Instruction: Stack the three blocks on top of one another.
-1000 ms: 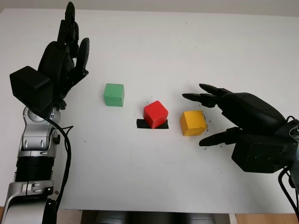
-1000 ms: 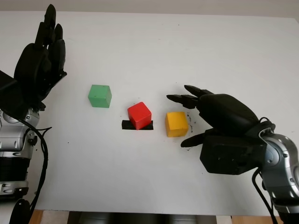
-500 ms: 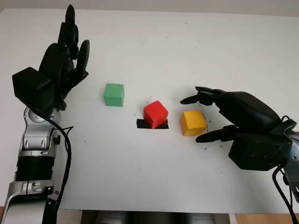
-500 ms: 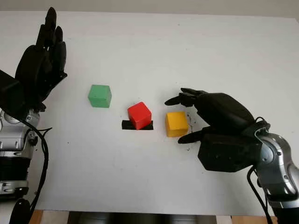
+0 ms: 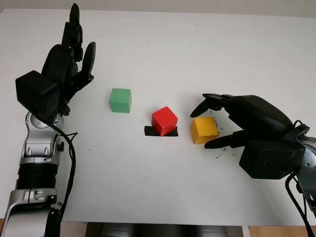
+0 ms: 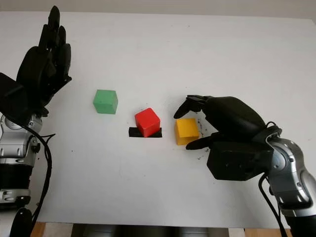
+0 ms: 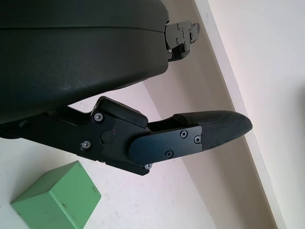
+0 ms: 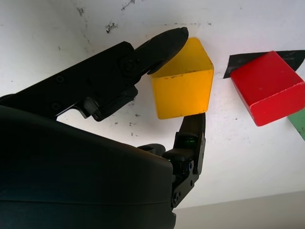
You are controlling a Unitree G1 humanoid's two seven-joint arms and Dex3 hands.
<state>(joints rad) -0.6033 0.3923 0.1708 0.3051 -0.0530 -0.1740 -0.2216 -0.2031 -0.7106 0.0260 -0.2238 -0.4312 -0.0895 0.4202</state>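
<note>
Three blocks sit in a row on the white counter: green block, red block on a strip of black tape, yellow block. The right robot hand closes its fingers around the yellow block — not yet gripping it. The left robot hand is open, raised beside the green block.

3 blocks, 2 hands
</note>
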